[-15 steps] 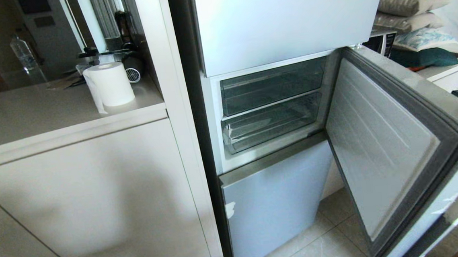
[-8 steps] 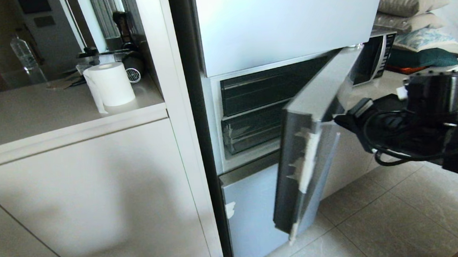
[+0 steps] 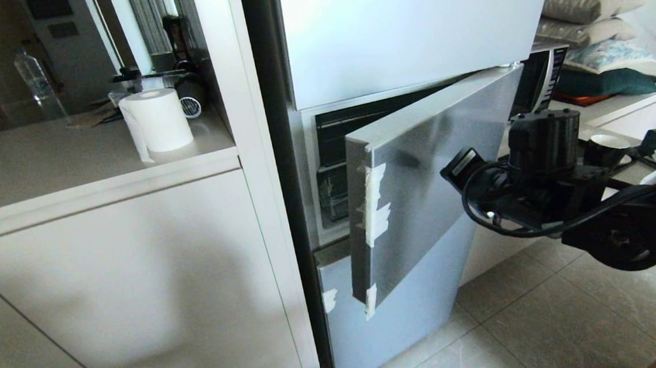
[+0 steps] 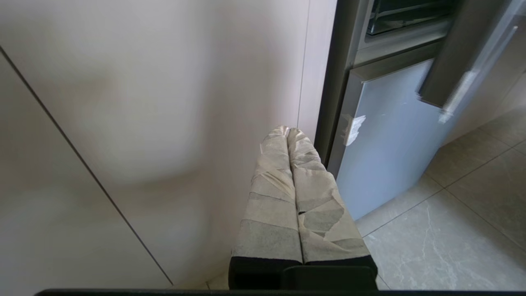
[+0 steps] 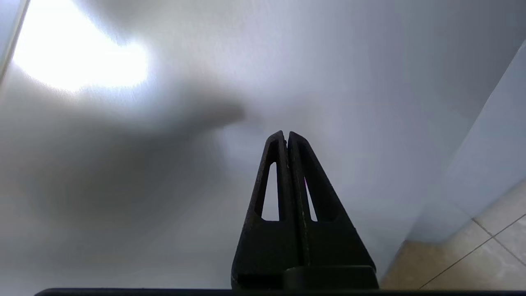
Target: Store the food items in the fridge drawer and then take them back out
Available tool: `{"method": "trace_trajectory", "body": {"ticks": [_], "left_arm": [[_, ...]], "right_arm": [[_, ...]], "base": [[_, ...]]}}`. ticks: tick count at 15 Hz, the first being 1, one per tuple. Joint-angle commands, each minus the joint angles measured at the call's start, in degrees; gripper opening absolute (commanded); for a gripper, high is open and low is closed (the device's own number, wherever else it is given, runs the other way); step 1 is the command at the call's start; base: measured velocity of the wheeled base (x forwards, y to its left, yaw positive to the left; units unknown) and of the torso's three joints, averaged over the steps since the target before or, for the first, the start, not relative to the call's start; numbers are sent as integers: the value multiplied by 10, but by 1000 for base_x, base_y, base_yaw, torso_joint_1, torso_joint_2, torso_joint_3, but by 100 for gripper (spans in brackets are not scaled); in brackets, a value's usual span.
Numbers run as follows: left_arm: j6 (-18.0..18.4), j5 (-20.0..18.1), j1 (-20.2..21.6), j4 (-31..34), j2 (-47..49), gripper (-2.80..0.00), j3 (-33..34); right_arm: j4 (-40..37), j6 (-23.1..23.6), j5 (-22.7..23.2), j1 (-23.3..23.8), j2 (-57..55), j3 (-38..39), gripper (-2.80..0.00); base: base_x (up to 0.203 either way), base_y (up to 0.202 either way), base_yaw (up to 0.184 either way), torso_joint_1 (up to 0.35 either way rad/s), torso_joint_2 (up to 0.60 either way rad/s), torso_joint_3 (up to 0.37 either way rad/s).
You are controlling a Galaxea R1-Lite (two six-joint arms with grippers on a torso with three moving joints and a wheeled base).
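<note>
The right gripper (image 5: 286, 133) is squeezed shut, holding nothing, tips at the pale blue fridge door (image 3: 420, 183); the dark drawer (image 3: 333, 198) peeks out behind it.

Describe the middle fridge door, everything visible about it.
The middle door is a pale blue-grey frosted panel, hinged on the robot's right and standing part-way shut, so only a dark strip of the compartment shows past its free edge. Torn white tape scraps cling to that edge, with another at its lower corner. The right gripper, jaws shut, points at its outer face; contact cannot be told.
</note>
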State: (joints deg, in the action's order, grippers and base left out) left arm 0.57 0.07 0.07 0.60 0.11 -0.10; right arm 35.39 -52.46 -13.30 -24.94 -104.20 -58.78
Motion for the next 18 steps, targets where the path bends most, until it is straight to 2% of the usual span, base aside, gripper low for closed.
{"method": "trace_trajectory", "body": {"ticks": [1,4,6,8,12,14,16,18], "left_arm": [[0,0,0,0,0,-280,0],[0,0,0,0,0,-280,0],[0,0,0,0,0,-280,0],[0,0,0,0,0,-280,0],[0,0,0,0,0,-280,0],[0,0,0,0,0,-280,0],[0,0,0,0,0,-280,0],[0,0,0,0,0,-280,0]], "right_arm": [[2,0,3,1,4,-11,-280],[12,21,18,-1,-49,-36,-280],[59,43,64,-2,-83,-42,-280],[119,78,90,-1,-147,-65,-280],[215,156,112,0,-314,-210,-280],[287,172,155,9,-369,-260,-280],[312,175,169,11,-356,-239,-280],[326,177,170,8,-297,-162,-280]], "base": [[0,0,0,0,0,0],[0,0,0,0,0,0],[0,0,0,0,0,0],[0,0,0,0,0,0],[0,0,0,0,0,0],[0,0,0,0,0,0],[0,0,0,0,0,0],[0,0,0,0,0,0]]}}
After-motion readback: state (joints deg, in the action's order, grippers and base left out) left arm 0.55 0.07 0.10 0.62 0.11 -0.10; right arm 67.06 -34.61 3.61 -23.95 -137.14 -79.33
